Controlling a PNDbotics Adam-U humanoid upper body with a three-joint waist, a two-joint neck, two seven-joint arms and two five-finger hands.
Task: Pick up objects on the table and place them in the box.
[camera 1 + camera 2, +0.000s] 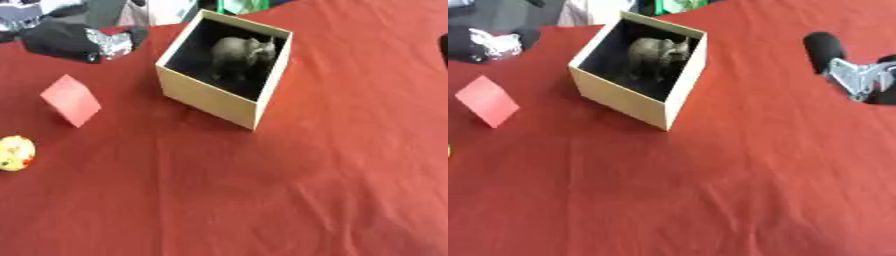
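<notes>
The red block (70,99) stands tilted on the table (289,190), well left of the box (210,97); it appears light and rigid, so take it across two flat opposite faces. The yellow ball (16,153), near the left edge, looks light and prone to rolling, so cup it from above. A grey animal figure (243,54) already lies in the box; the left hand (83,41) and right hand (855,75) are visible, finger state indeterminate.
</notes>
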